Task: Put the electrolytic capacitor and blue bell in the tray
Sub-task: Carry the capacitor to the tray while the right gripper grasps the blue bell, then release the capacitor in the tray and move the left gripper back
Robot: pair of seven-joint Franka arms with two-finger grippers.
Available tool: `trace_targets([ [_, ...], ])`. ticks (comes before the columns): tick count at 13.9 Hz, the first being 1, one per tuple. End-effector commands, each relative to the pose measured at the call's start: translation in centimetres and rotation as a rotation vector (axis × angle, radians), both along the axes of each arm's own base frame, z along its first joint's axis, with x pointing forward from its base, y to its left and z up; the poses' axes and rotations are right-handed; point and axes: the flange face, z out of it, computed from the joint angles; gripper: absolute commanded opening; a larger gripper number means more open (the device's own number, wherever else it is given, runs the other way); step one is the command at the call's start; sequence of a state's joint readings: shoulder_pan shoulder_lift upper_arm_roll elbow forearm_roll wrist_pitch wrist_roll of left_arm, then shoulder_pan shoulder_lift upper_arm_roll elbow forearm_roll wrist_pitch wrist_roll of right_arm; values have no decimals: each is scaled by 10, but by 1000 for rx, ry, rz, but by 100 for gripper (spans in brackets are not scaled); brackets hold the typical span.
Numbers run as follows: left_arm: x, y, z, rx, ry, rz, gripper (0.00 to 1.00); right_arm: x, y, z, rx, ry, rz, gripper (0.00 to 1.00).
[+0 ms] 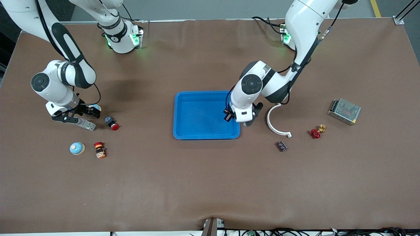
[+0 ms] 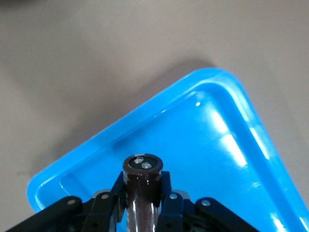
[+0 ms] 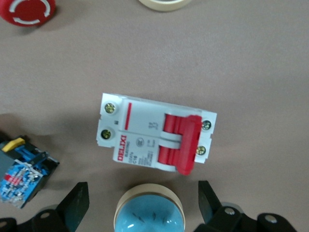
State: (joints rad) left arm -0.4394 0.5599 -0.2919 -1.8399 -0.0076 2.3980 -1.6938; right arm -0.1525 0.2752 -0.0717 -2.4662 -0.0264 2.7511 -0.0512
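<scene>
My left gripper (image 1: 229,116) is shut on a dark brown electrolytic capacitor (image 2: 142,166) and holds it over the bright-blue tray (image 1: 200,114), at the tray's end toward the left arm. In the left wrist view the tray's rim (image 2: 145,108) and floor lie below the capacitor. A blue bell (image 3: 149,215) with a cream base sits on the table between the open fingers (image 3: 77,195) of my right gripper (image 3: 144,198). In the front view that bell (image 1: 96,107) shows just beside the right gripper (image 1: 93,111).
Near the right gripper lie a white circuit breaker (image 1: 86,124) with red switches, two red push buttons (image 1: 111,123) (image 1: 99,149) and a second blue bell (image 1: 77,148). Toward the left arm's end lie a white curved piece (image 1: 288,134), a small dark board (image 1: 282,146), red and brass fittings (image 1: 316,132) and a metal box (image 1: 344,111).
</scene>
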Motion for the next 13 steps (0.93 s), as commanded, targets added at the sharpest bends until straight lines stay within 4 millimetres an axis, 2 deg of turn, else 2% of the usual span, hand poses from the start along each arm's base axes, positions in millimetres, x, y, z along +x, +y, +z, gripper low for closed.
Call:
trace_targets([
  [1,-21,-23,-29,33,49,49,0,-9,-9,-2,0,4,-12,100],
  [3,-27,-23,-42,50,70,69,0,-12,-14,-4,2,13,-18,100],
  [6,-36,-26,-52,69,90,54,0,-13,-16,-4,4,22,-23,32],
  [8,-33,-22,-52,72,90,60,31,-14,-16,-5,5,24,-27,3],
  [9,-32,-21,-52,76,94,61,57,-15,-15,-5,6,25,-27,0],
  [10,-30,-19,-50,82,97,60,100,-17,-14,-6,7,29,-29,0],
  [12,-25,-17,-40,86,85,57,100,-21,-12,-6,14,60,-29,0],
  [13,-19,-13,-26,96,63,45,100,-21,-12,-5,15,65,-27,0],
])
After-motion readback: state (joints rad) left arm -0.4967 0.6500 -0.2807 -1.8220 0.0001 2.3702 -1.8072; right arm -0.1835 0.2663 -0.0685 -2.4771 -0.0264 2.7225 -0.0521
